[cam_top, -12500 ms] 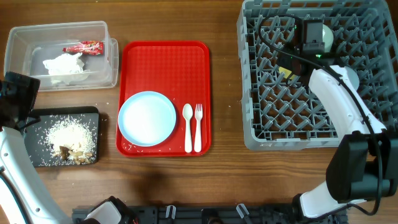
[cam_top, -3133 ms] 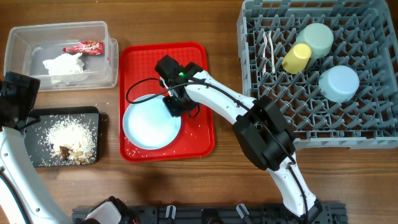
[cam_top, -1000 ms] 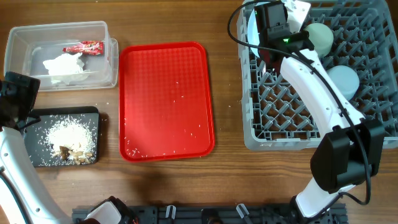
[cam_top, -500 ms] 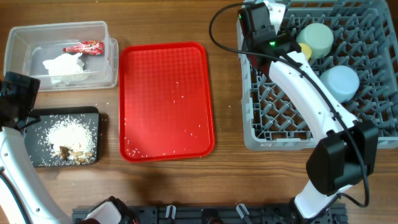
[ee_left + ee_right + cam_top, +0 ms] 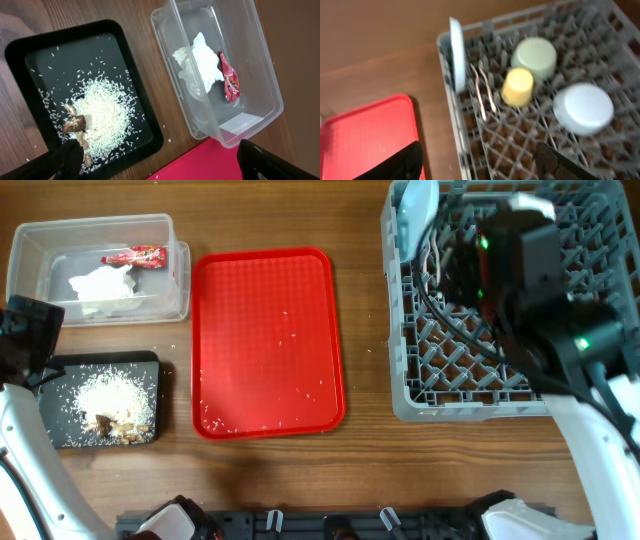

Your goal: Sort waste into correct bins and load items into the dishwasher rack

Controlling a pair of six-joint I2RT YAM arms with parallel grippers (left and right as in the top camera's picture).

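The light-blue plate (image 5: 456,52) stands on edge in the left back corner of the grey dishwasher rack (image 5: 610,45). Beside it lie the white spoon and fork (image 5: 485,92), the yellow cup (image 5: 517,87), the pale-green bowl (image 5: 535,55) and the light-blue bowl (image 5: 583,107). My right gripper (image 5: 477,162) hangs open high above the rack's left side, holding nothing. The clear tub (image 5: 250,55) holds the napkin (image 5: 200,70) and red wrapper (image 5: 230,82). Rice (image 5: 102,110) with brown bits (image 5: 75,125) lies in the black tray (image 5: 30,50). My left gripper (image 5: 165,165) is open above them.
The red serving tray (image 5: 265,340) lies mid-table with a few stray rice grains on it. In the overhead view my raised right arm (image 5: 540,290) covers much of the rack (image 5: 440,395). The left arm (image 5: 25,350) stays at the table's left edge.
The right gripper opened and let go of the plate, which now stands on edge in the rack. The right arm rose and drew back over the rack. The left arm stayed still.
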